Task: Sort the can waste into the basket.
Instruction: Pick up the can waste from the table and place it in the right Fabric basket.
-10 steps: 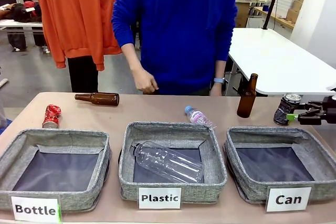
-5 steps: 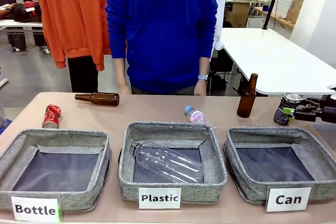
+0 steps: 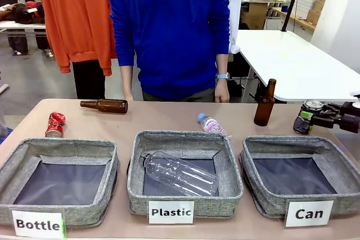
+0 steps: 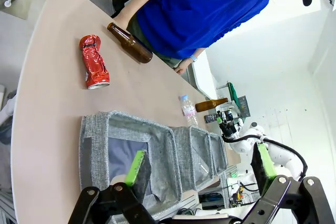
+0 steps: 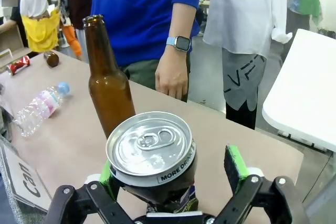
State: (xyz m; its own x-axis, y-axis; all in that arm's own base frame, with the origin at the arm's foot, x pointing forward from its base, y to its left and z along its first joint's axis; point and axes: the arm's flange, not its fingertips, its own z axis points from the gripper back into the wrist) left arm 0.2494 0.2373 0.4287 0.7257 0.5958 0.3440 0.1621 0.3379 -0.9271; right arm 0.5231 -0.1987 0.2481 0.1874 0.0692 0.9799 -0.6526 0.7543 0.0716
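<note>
— What sort of surface and room are you in?
— A pale brown table point(image 3: 169, 117) in a busy workroom; a white table point(image 3: 304, 66) stands beyond its far right corner, an orange garment point(image 3: 79, 15) hangs past the far left, and a person in a blue sweater point(image 3: 169, 26) stands at the far edge, a hand point(image 5: 172, 77) with a wristwatch hanging beside it.
— And your own hands?
— My right gripper point(image 3: 313, 120) is at the right edge, fingers spread wide; the black-and-silver can point(image 3: 305, 113) stands upright between them, unclamped, with a clear gap to one green pad point(image 5: 234, 162); whether the other pad touches it I cannot tell. My left gripper point(image 4: 199, 163) is spread apart too, up over the table's near left corner.
— Where is the basket?
— The "Can" basket point(image 3: 337, 155) sits along the near edge at the right, just in front of that can; the "Plastic" basket point(image 3: 230, 178) in the middle holds a large clear bottle point(image 3: 179, 172); the "Bottle" basket point(image 3: 11, 167) is at the left.
— Anything in the way?
— An upright brown bottle point(image 3: 264, 104) stands close beside the can, toward the middle; a small plastic bottle point(image 3: 212, 125) lies behind the middle basket; a second brown bottle point(image 3: 107, 105) lies near the far edge at the left; the crumpled red can point(image 3: 55, 124) sits by the left edge, behind the "Bottle" basket.
</note>
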